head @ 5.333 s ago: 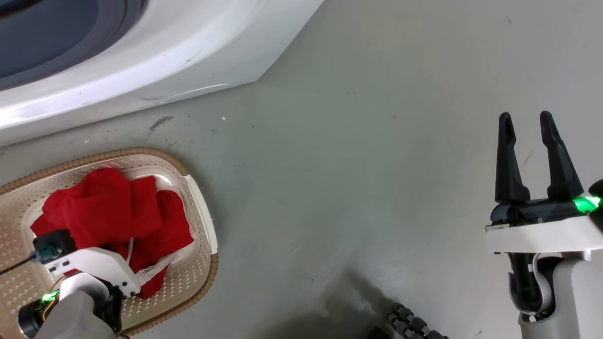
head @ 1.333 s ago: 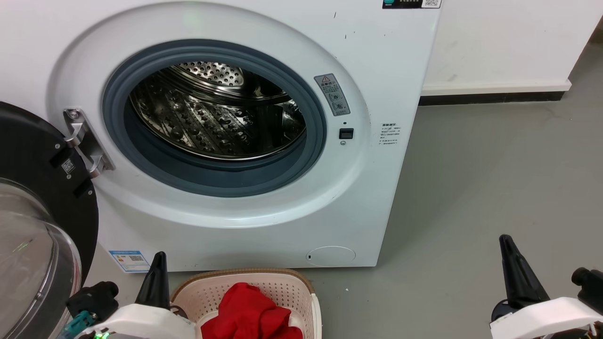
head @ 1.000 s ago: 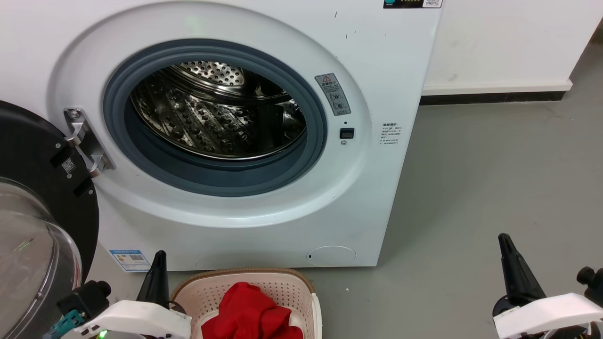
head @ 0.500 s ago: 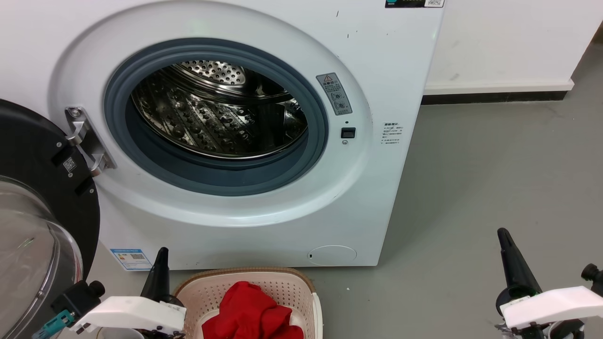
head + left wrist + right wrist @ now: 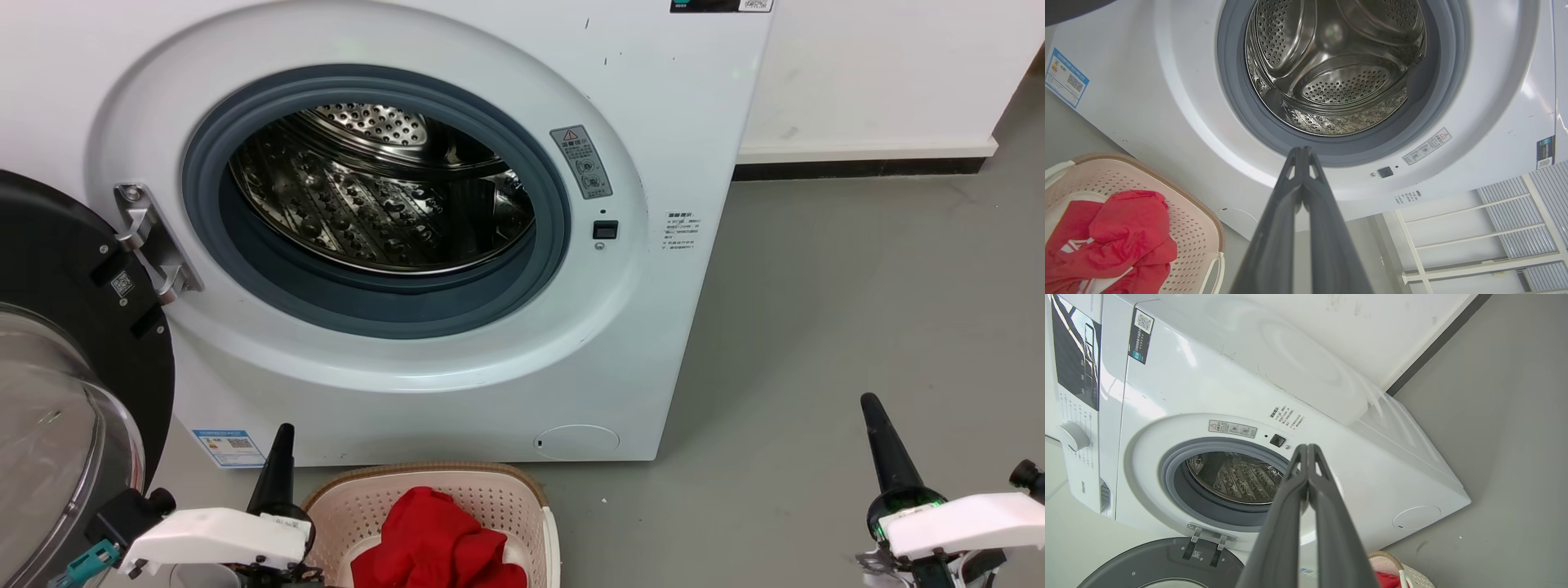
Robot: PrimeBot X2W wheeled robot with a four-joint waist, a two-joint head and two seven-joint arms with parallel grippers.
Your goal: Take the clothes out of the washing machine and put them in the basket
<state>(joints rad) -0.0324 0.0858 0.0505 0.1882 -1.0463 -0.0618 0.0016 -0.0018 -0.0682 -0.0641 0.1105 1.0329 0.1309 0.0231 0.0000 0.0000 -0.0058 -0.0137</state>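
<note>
The white washing machine (image 5: 653, 114) stands before me, its door (image 5: 57, 343) swung open to the left. Its steel drum (image 5: 375, 188) holds no clothes that I can see, and the drum (image 5: 1331, 65) looks bare in the left wrist view too. On the floor in front sits the cream basket (image 5: 498, 498) with red clothes (image 5: 424, 539) inside; the clothes (image 5: 1114, 241) also appear at lower left of the left wrist view. My left gripper (image 5: 282, 445) is shut and empty, just left of the basket. My right gripper (image 5: 873, 416) is shut and empty over the floor at lower right.
Grey floor (image 5: 857, 286) stretches to the right of the machine up to a white wall with a dark skirting (image 5: 857, 169). The open glass door (image 5: 1167, 563) juts out at the left. A white barred frame (image 5: 1494, 232) shows in the left wrist view.
5.3 s ago the head looked down at the basket with the right gripper open; it now faces the machine, both grippers shut. Over the last second both grippers have drifted slightly.
</note>
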